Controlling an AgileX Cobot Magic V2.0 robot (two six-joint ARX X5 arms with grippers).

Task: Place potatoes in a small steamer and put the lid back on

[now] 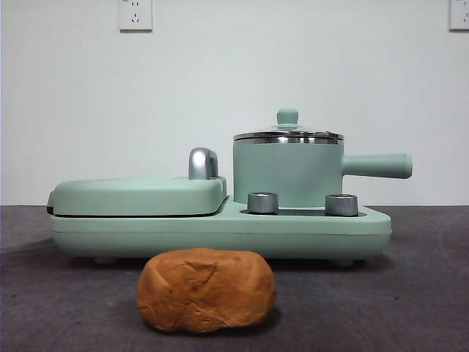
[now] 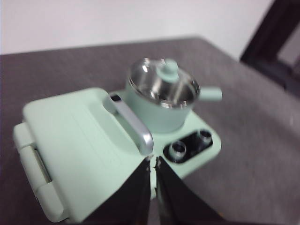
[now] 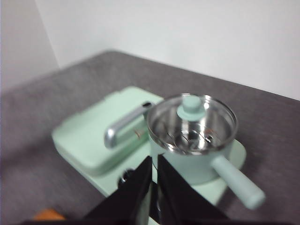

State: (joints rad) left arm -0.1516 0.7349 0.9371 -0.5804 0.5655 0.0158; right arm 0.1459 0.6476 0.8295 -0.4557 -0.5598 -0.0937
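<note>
Potato (image 1: 207,290) lies nearest, long axis crosswise, before the griddle cover (image 1: 139,195); lid (image 1: 288,135) closes steamer (image 1: 287,173), handle pointing right. Both grippers (image 2: 152,165) (image 3: 154,162) narrow, empty.

The small steamer (image 2: 161,110) stands on the mint-green cooker base (image 2: 199,161), with the lid (image 2: 162,83) seated on its steel rim and the lid's mint knob (image 2: 167,71) at centre. The straight side handle (image 2: 208,93) projects from the steamer away from the griddle cover (image 2: 77,140). The cover lies closed just beside the steamer, its chrome handle (image 2: 131,123) on the edge nearest the steamer. Two control knobs (image 2: 190,143) sit in a dark recess near the steamer's foot. The left gripper (image 2: 153,165) hangs short of the cooker, jaws nearly touching. Picture is blurred.
</note>
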